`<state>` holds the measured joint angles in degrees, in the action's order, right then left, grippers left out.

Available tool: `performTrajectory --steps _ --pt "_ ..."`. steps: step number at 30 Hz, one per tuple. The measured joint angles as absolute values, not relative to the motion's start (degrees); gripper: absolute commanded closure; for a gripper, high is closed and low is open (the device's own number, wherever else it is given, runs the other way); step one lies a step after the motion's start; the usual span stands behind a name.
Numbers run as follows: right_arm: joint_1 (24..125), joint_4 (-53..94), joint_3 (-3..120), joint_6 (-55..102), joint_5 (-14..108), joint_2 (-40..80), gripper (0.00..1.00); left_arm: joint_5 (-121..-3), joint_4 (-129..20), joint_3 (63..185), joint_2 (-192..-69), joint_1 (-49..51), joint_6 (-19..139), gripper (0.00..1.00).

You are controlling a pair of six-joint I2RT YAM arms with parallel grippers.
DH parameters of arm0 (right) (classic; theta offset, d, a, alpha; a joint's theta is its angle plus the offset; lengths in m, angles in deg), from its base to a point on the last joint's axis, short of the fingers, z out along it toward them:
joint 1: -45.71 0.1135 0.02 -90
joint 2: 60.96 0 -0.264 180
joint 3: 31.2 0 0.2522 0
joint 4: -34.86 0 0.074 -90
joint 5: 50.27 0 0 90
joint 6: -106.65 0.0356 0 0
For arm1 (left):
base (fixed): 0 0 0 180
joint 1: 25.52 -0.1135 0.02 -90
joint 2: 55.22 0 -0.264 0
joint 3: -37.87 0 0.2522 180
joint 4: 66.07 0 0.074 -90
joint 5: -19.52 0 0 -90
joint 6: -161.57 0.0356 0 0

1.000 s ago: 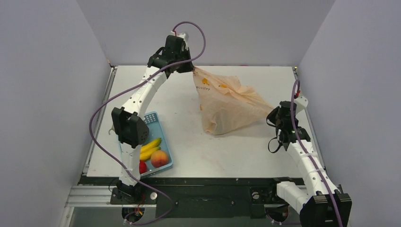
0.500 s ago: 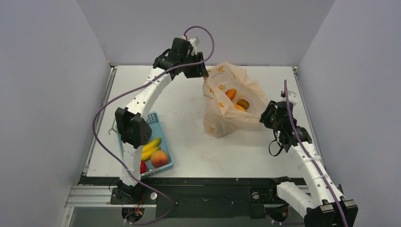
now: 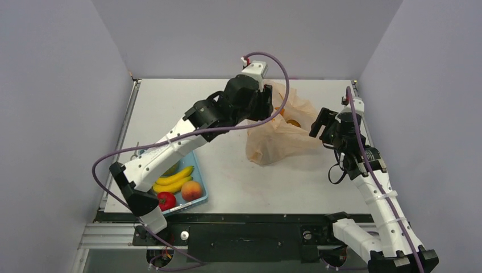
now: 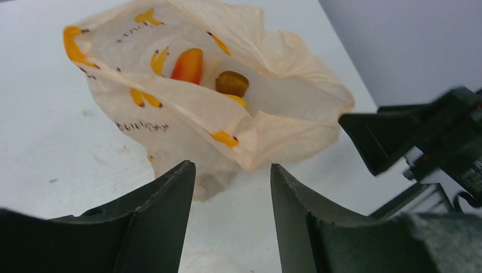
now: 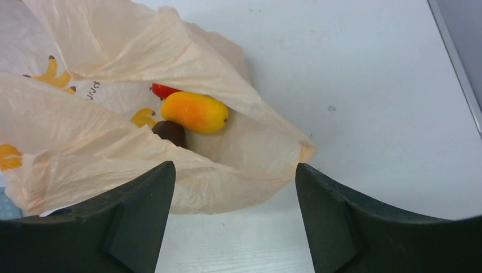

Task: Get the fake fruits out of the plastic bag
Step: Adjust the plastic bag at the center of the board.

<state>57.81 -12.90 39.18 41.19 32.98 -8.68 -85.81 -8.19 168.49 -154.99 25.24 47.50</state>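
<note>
**Both grippers released over the gaping bag, fruits still inside**

The thin, crinkly, pale peach-orange plastic bag with yellow-orange printed marks lies slumped on the far right part of the white table, its mouth open upward. Inside lie the small plastic fruits. An orange-yellow mango-shaped fruit rests against a dark round fruit, which is half hidden by a fold and perhaps purple or brown. A red fruit peeks out just behind them.

The left gripper hovers over the bag's edge with its jaws apart and nothing between them. The right gripper is spread wide and empty, near the bag's right-hand corner.

Well apart, at the front left, a blue mesh basket holds yellow bananas, a peach and a red round tomato-like fruit.
</note>
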Motion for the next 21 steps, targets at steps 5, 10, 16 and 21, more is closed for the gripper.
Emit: performTrajectory --steps 5,10,16,21 --pt "58.2 -13.1 43.6 39.7 35.7 -5.9 0.26 -92.2 -14.7 156.7 -146.8 32.1 36.6 0.49" --pt "59.7 -12.9 43.6 40.7 37.6 -5.6 0.26 -99.9 -14.9 157.3 -151.3 34.7 24.7 0.47" --pt "59.5 -14.6 48.5 37.4 35.0 -0.6 0.23 -105.8 -0.5 180.8 -169.7 35.8 8.6 0.45" --pt "58.5 -12.3 52.4 29.7 39.1 4.9 0.2 -106.1 8.9 188.5 -177.6 35.6 -2.3 0.44"
